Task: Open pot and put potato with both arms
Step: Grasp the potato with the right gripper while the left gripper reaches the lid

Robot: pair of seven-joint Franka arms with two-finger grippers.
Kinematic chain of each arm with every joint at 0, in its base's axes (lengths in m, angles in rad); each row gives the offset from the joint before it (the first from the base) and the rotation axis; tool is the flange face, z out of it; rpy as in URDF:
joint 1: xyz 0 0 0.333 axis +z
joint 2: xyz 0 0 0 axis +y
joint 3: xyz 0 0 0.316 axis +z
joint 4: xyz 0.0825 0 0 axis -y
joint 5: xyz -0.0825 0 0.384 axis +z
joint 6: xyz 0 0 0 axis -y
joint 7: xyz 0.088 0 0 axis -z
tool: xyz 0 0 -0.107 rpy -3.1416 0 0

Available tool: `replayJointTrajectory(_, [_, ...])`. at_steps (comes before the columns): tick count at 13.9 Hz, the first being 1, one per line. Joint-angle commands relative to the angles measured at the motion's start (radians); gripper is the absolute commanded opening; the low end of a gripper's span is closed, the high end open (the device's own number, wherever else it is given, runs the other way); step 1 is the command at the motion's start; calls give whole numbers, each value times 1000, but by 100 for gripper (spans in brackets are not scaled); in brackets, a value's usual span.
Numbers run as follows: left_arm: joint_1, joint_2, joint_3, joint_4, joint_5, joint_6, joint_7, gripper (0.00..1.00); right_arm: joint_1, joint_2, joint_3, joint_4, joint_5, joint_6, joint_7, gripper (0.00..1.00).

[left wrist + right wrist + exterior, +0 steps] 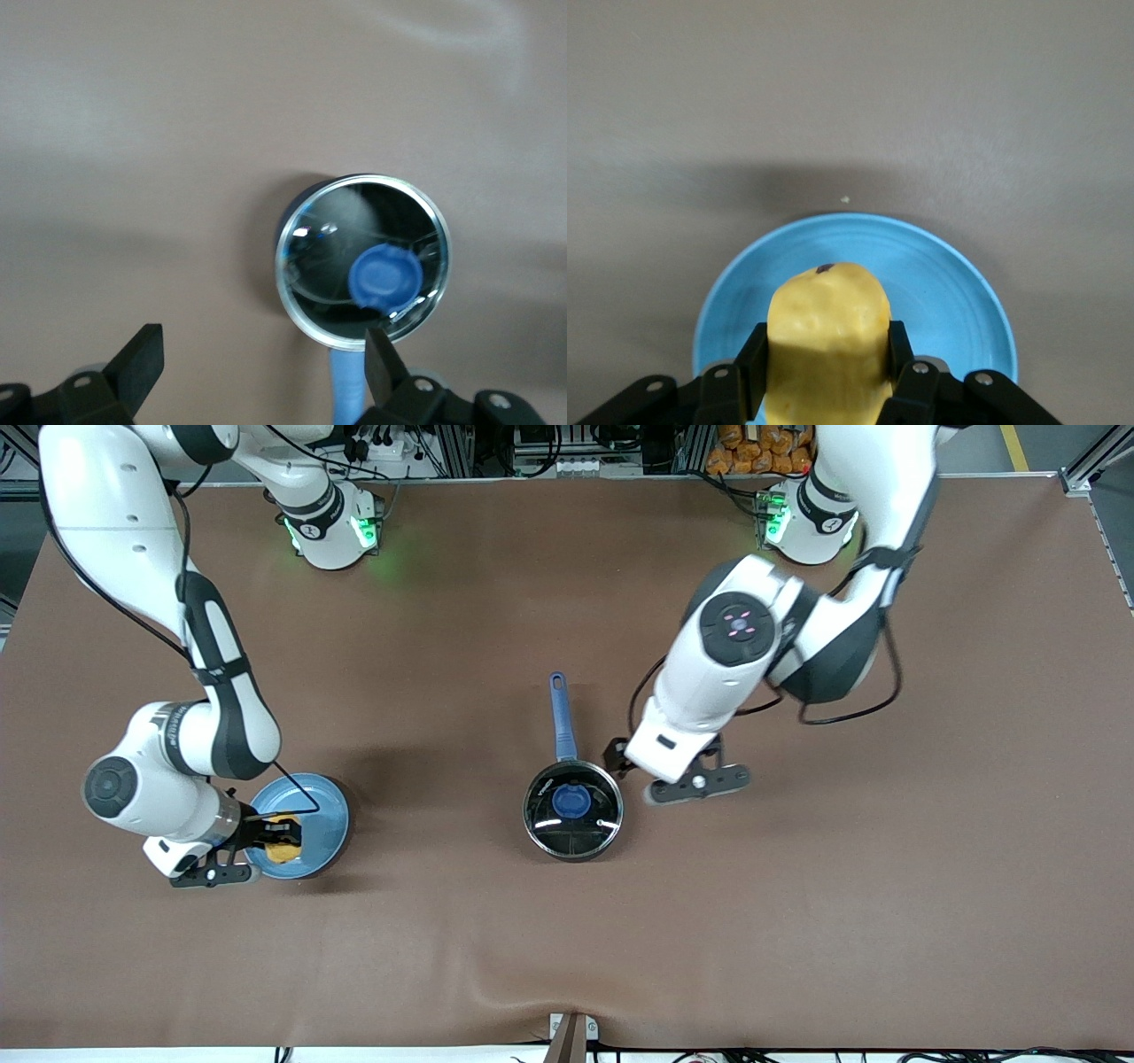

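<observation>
The pot (573, 811) stands mid-table, its blue handle (561, 713) pointing toward the robots' bases. A glass lid with a blue knob (571, 803) lies on it. My left gripper (620, 762) hangs open well above the table beside the pot's rim, toward the left arm's end. In the left wrist view the pot (306, 266) with its knob (383, 276) lies ahead of the open left gripper (263, 363), one finger (381, 363) at the rim by the handle. My right gripper (282, 840) is shut on the yellow potato (828, 328) over the light-blue plate (948, 292).
The light-blue plate (323, 815) sits toward the right arm's end of the brown table (567, 939). Orange items (762, 447) are heaped off the table by the left arm's base. A small bracket (571, 1036) sticks up at the table's edge nearest the front camera.
</observation>
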Motion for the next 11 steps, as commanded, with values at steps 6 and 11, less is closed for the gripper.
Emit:
replayJointTrajectory(6, [-277,188,241,130,29,139,-84,100,50,-112,7,-3,34,-73,47,13])
replayJointTrajectory(11, [-277,238,242,130,29,266,-85,100,90,-147,5,11,45,-123,127,13])
